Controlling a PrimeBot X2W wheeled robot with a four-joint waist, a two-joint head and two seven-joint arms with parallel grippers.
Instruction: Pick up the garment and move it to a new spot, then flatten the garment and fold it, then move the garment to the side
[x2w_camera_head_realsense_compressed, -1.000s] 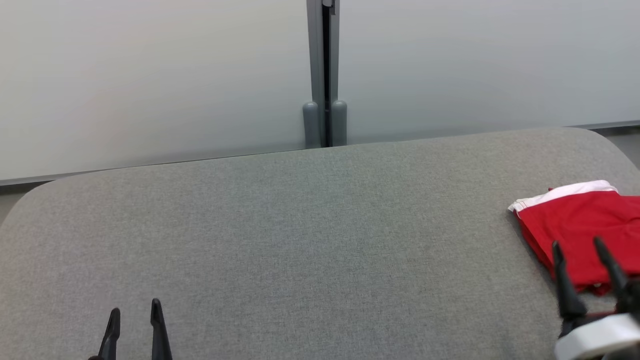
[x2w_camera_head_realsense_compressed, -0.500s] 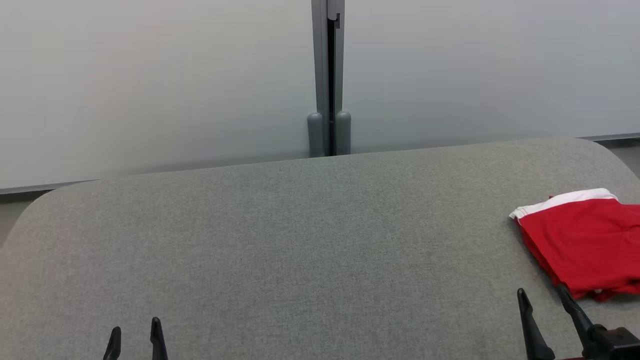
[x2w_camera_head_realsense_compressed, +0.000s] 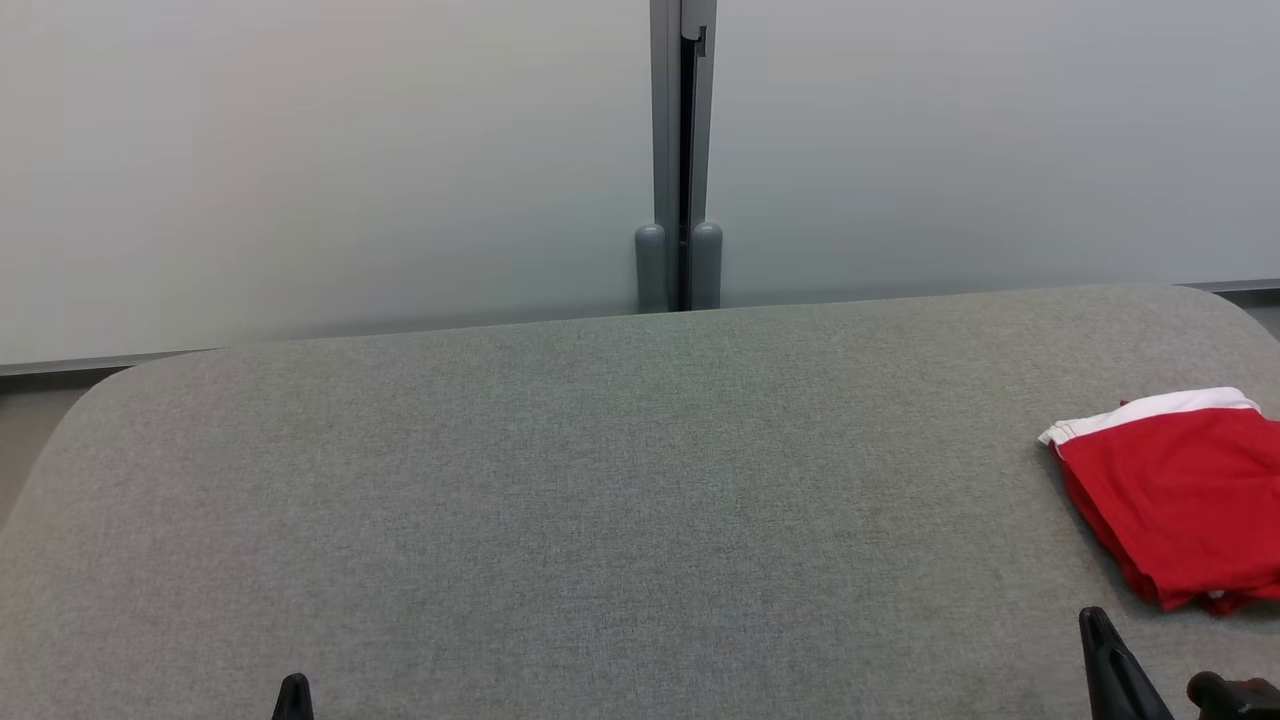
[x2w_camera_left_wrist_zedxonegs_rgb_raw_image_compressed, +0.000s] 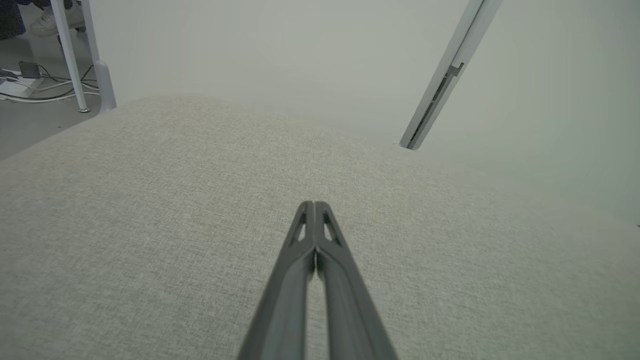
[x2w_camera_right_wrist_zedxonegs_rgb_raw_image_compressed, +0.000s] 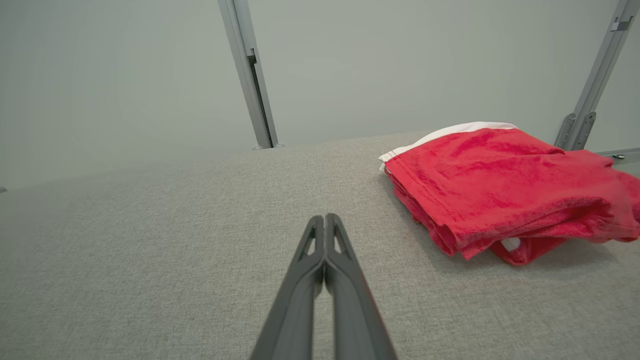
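Drawn back toward the near edge and closed since a second ago: left gripper (x2w_camera_left_wrist_zedxonegs_rgb_raw_image_compressed: 314, 204) and right gripper (x2w_camera_right_wrist_zedxonegs_rgb_raw_image_compressed: 325, 216), slim matte-dark jaws pressed tip to tip, holding nothing. Underneath, grey woven counter (x2w_camera_head_realsense_compressed: 600, 480) with rounded corners. At right, apart from the right gripper, folded red terry garment (x2w_camera_right_wrist_zedxonegs_rgb_raw_image_compressed: 500, 185), layers stacked, slightly rumpled, white band along the far edge.
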